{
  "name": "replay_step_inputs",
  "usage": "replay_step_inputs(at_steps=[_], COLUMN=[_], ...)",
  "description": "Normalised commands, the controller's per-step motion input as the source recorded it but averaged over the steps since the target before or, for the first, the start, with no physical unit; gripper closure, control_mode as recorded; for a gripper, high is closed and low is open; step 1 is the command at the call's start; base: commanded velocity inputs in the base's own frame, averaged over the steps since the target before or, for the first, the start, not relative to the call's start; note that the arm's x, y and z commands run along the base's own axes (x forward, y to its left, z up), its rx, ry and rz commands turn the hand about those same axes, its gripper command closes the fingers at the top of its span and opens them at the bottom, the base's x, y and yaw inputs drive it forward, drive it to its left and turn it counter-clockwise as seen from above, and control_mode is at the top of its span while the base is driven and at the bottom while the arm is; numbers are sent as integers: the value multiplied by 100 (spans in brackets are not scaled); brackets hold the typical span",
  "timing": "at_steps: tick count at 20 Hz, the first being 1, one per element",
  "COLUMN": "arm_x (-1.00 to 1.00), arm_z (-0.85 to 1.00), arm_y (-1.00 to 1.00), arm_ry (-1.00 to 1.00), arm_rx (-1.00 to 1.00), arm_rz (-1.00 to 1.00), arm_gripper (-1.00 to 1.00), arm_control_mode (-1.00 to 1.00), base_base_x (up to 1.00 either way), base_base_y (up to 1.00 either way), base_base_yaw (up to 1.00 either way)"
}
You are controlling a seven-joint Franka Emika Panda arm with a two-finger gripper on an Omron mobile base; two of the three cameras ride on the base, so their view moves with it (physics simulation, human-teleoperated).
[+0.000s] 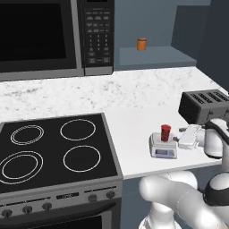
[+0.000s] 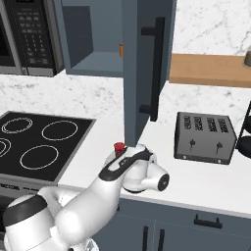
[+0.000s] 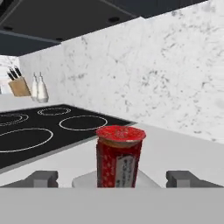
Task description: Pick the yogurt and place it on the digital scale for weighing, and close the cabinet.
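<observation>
Since the small red cylindrical yogurt cup stands upright on the light-grey square digital scale between wide-apart fingers, I'd back the gripper straight out, no sideways nudge, then go shut the dark blue-grey cabinet door.

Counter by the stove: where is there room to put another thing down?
The white counter is bare between the stove and the digital scale, and back to the marble wall. It is crowded by the scale: the yogurt stands on it, the open gripper beside it, the toaster behind.
</observation>
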Motion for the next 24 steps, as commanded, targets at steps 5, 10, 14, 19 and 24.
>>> replay_step_inputs(at_steps=[5,10,14,19,24], arm_x=[-60,-58,-53,-32,-3], arm_z=[53,76,77,76,49], arm_y=[-43,-80,-99,-93,-84], arm_ry=[-38,-52,-49,-38,-17], arm_rx=[15,29,35,32,28], arm_rz=[0,5,11,9,3], arm_gripper=[-100,-100,-100,-100,-100], arm_control_mode=[-100,-100,-100,-100,-100], base_base_x=[0,0,0,0,0], base_base_y=[0,0,0,0,0], base_base_yaw=[0,0,0,0,0])
